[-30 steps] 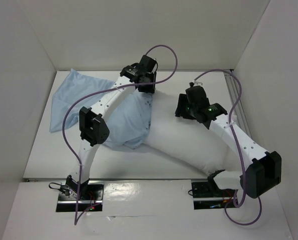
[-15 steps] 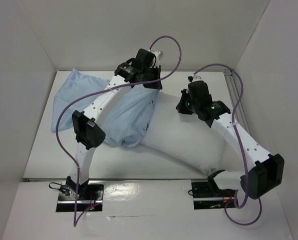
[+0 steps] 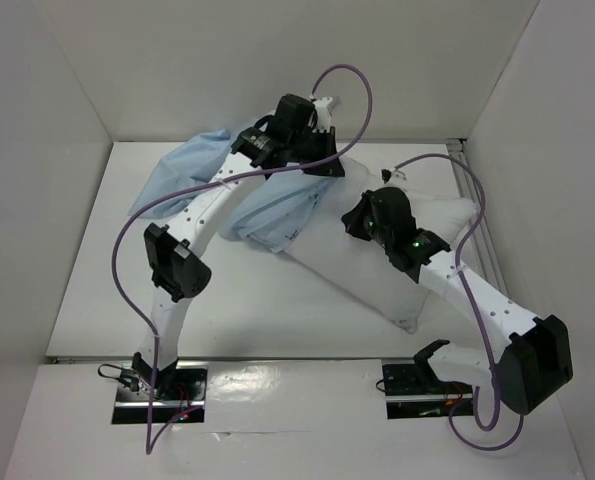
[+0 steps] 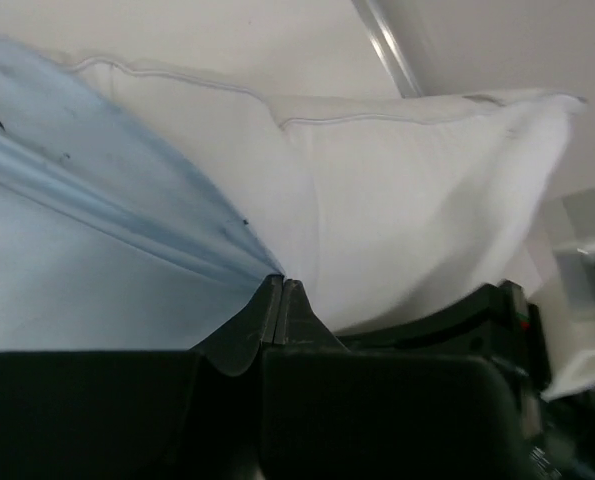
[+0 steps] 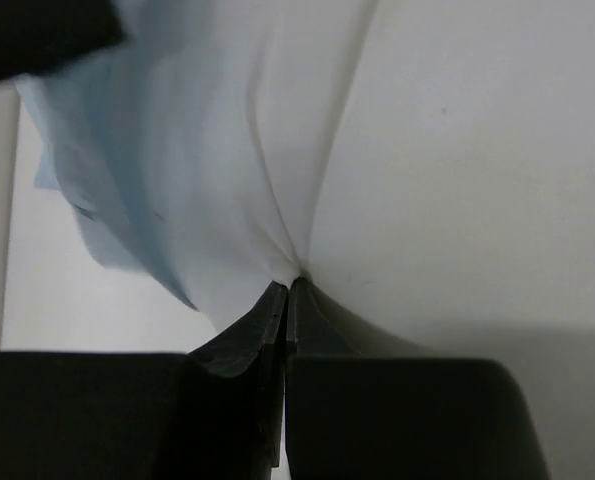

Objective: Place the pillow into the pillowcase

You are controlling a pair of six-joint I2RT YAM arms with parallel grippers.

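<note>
left end effector [image 4: 281, 284] pinches the pillowcase [image 3: 182, 170], right end effector [image 5: 287, 286] pinches the pillow [image 3: 362, 275].

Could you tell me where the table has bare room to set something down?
The table is bare near left, between the side wall and the left arm, and near centre, between that arm and the pillow. The back middle is crowded with pillowcase, pillow and left arm.
</note>
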